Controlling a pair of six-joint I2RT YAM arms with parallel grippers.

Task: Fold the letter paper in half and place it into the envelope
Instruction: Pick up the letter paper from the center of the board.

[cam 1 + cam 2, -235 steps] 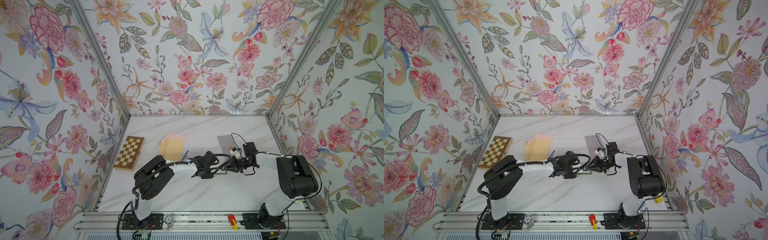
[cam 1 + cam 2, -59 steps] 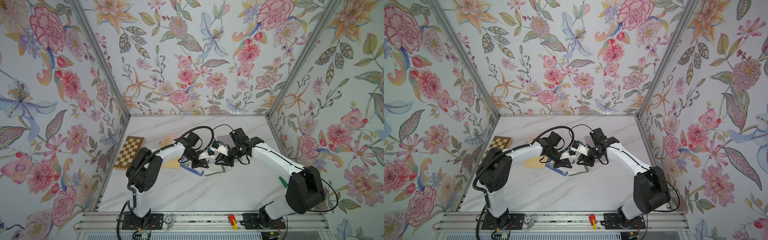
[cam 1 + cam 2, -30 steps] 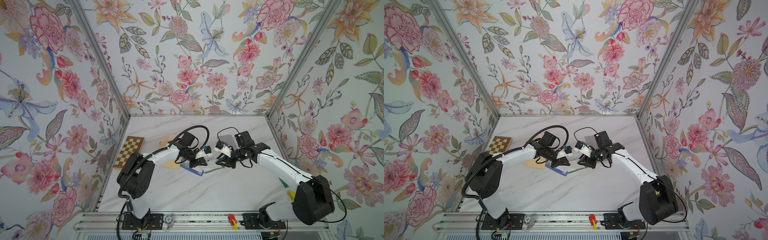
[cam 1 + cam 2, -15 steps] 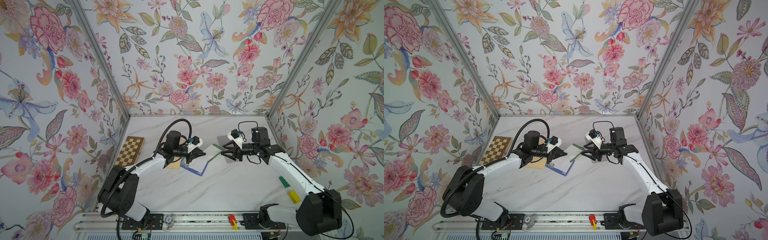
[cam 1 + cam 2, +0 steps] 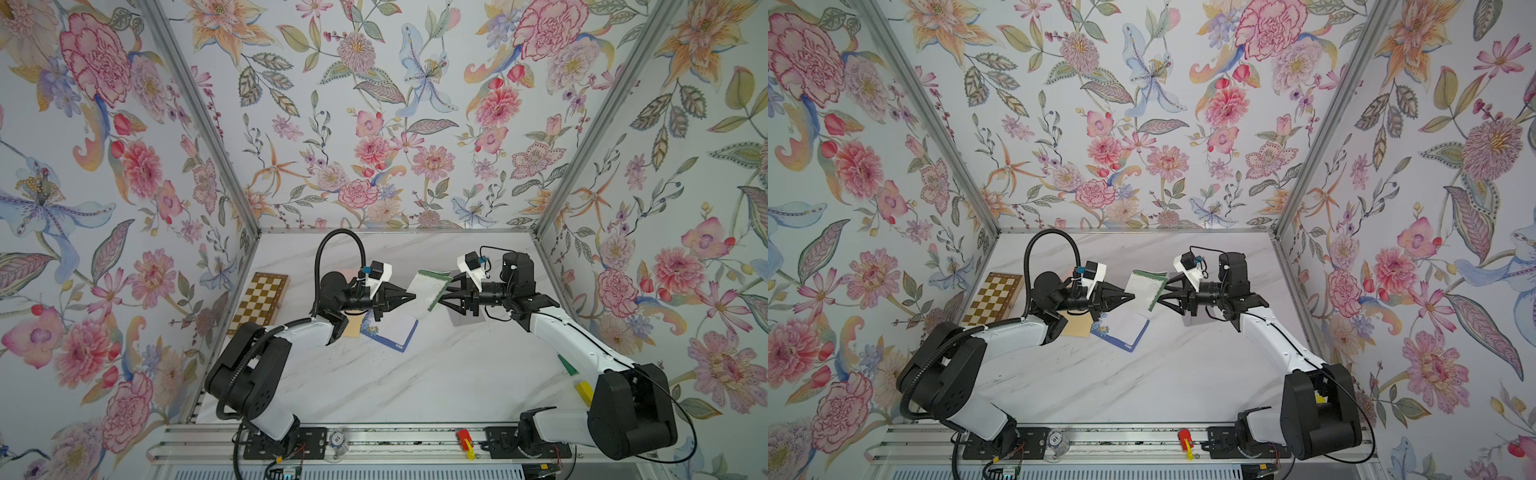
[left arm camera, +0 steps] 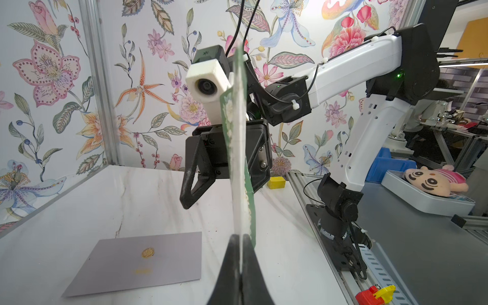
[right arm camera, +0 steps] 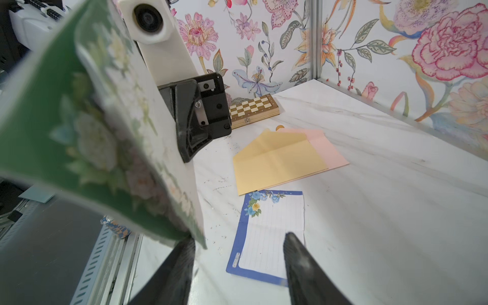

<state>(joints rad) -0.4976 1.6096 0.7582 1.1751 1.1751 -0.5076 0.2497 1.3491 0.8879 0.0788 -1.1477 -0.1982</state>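
Green letter paper [image 5: 428,289], apparently folded, hangs upright in air over table [image 5: 415,382] middle, between both arms.
Left gripper [image 6: 239,237]: fingers pressed together, pinching paper edge nearest it; sole hold.
Right gripper [image 7: 239,237]: fingers spread, paper edge beside one finger, unclamped. Likely handover or regrip.
Grey envelope [image 6: 137,258] flat just right of table middle, yellow envelope [image 7: 280,161] toward left edge; intended one unclear.

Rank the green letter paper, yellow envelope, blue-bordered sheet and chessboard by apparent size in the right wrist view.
1. green letter paper, largest only because it is closest to the camera.
2-3. blue-bordered sheet and yellow envelope: too alike to rank.
4. chessboard, smallest and farthest.
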